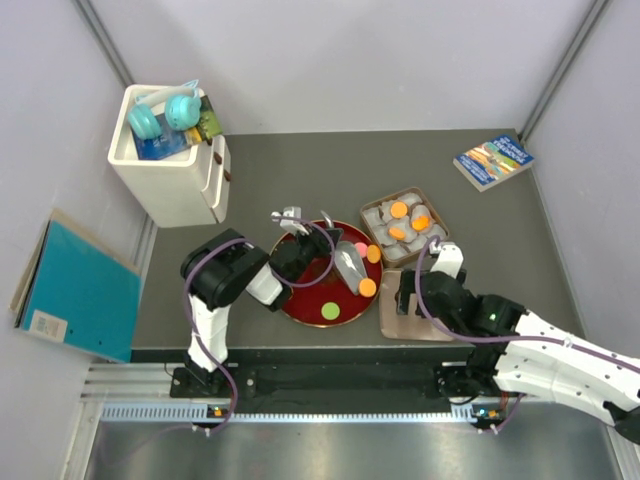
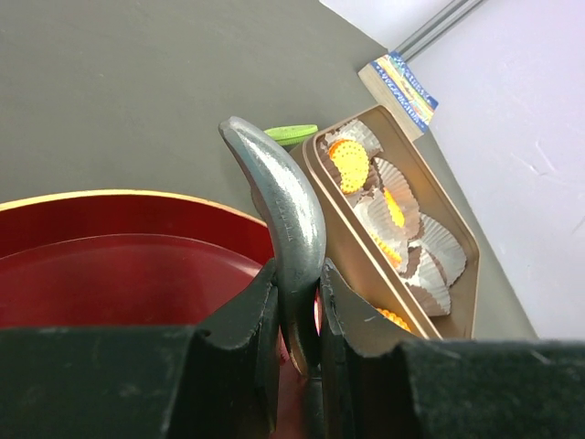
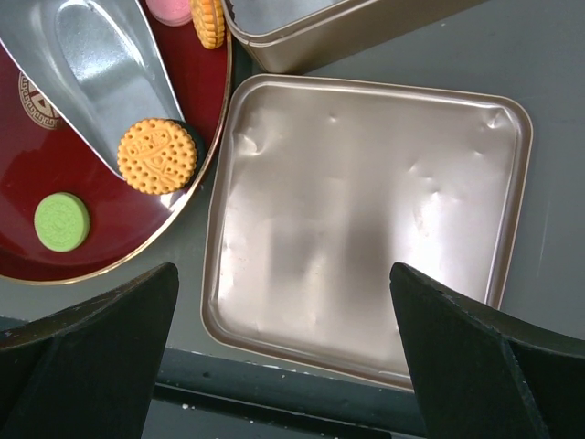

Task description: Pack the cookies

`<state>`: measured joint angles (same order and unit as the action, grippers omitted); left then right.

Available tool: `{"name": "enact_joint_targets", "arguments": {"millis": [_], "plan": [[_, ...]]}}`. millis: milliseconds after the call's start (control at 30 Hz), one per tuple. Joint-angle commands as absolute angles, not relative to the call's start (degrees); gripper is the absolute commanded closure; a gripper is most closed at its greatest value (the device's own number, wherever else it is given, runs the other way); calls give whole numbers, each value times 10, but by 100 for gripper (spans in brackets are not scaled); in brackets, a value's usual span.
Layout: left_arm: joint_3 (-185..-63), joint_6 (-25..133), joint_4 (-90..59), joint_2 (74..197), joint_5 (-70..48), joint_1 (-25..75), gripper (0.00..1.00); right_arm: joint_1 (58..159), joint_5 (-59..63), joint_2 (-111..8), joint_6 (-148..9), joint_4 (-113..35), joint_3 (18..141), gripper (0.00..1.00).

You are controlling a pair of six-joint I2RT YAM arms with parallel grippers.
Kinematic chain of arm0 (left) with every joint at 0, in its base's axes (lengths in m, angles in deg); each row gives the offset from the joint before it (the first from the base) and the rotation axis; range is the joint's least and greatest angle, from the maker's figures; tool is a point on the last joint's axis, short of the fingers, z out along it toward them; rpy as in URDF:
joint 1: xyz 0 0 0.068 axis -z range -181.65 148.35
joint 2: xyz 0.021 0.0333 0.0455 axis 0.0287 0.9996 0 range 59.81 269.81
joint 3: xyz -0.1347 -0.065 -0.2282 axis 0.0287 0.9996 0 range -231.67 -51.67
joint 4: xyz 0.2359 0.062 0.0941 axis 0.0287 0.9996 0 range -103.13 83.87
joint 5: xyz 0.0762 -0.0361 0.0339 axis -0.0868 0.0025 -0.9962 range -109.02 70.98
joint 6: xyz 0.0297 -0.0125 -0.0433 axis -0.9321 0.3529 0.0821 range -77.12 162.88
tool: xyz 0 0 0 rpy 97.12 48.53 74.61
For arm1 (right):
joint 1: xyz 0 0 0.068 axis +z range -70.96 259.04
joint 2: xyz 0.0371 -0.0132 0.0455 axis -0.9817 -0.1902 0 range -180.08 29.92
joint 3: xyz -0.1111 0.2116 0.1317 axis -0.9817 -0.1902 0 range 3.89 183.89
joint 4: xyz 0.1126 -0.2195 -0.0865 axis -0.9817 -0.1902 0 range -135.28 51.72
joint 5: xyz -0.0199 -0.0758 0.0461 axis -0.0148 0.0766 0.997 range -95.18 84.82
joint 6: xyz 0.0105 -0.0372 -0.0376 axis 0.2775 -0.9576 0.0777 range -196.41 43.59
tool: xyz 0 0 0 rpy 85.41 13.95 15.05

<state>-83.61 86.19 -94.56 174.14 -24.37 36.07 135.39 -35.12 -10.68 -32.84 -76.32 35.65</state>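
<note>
A red plate (image 1: 300, 305) holds loose cookies: an orange one (image 1: 367, 287), a second orange one (image 1: 373, 254), a pink one (image 1: 360, 247) and a green one (image 1: 330, 311). My left gripper (image 1: 300, 250) is shut on a metal scoop (image 2: 285, 219), whose broad end (image 1: 350, 268) lies over the plate. In the right wrist view the scoop (image 3: 91, 64) touches an orange cookie (image 3: 157, 155), with the green cookie (image 3: 62, 221) nearby. More orange cookies (image 1: 399, 209) sit in paper cups in the gold box (image 1: 436, 205). My right gripper (image 3: 283, 274) hangs open over the gold lid (image 3: 366, 210).
A green disc (image 2: 291, 133) shows edge-on past the scoop, by the box's far corner (image 2: 320, 146). A white bin (image 1: 170, 185) stands back left, a book (image 1: 493, 160) back right, and a teal folder (image 1: 80, 285) lies off the table's left edge.
</note>
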Motion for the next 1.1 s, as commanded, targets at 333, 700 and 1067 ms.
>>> {"name": "enact_joint_targets", "arguments": {"millis": [333,700,1067], "plan": [[-866,872,-1104,1823,-259,366,100,1354,-363,-111,-331,-747,369,1],[-846,708,-1103,1782,-254,393,100,1354,-366,-109,-331,-749,369,1],[-794,746,-1105,1762,-253,399,100,1354,-362,-124,-330,-740,371,1]]}}
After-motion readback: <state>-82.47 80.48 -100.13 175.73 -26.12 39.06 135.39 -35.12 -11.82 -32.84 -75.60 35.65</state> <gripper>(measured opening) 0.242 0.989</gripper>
